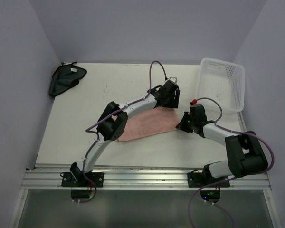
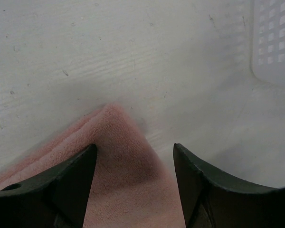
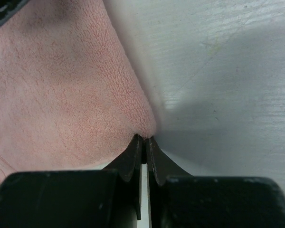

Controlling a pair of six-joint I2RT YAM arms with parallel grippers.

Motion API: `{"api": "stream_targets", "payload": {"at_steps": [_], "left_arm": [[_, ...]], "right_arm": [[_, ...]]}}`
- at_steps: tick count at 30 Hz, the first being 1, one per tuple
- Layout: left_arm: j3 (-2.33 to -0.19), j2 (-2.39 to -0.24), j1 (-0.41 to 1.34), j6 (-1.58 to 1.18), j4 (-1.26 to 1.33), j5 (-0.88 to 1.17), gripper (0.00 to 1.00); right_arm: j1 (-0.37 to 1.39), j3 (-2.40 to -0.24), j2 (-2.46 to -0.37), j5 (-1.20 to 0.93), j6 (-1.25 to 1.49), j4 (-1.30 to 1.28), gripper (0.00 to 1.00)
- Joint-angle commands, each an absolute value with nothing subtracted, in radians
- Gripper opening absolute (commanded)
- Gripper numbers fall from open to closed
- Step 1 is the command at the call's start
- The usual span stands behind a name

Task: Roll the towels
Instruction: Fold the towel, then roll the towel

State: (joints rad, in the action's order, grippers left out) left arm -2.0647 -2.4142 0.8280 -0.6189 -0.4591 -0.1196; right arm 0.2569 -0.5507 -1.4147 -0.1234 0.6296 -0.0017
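The salmon-pink towel (image 1: 147,124) lies flat on the table between the two arms. My left gripper (image 1: 170,103) is open over the towel's far right corner. In the left wrist view its jaws (image 2: 135,148) stand wide apart on either side of that corner (image 2: 118,142). My right gripper (image 1: 180,126) is shut on the towel's near right corner. The right wrist view shows the tips (image 3: 145,137) pinching the pink edge (image 3: 61,85). The blackish cloth (image 1: 64,80) with its white tag lies crumpled at the far left corner of the table, away from both grippers.
A white perforated plastic basket (image 1: 221,83) stands at the far right, close behind the right arm, and its wall shows in the left wrist view (image 2: 275,42). Grey walls enclose the table on three sides. A metal rail (image 1: 142,178) runs along the near edge.
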Motion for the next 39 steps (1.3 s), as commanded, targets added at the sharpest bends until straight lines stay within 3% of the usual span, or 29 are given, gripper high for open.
{"api": "stream_targets", "payload": {"at_steps": [1, 32, 39], "left_arm": [[-2.121, -2.434, 0.838, -0.644, -0.457, -0.147, 0.69], [-2.221, -2.588, 0.87, -0.65, -0.624, -0.23, 0.59], [-2.217, -2.594, 0.87, -0.652, -0.65, -0.224, 0.57]], "right_arm": [[0.271, -0.519, -1.397, -0.12, 0.626, -0.055, 0.0], [0.391, -0.502, -1.256, -0.002, 0.591, -0.109, 0.0], [0.396, -0.511, -1.22, 0.018, 0.586, -0.147, 0.19]]}}
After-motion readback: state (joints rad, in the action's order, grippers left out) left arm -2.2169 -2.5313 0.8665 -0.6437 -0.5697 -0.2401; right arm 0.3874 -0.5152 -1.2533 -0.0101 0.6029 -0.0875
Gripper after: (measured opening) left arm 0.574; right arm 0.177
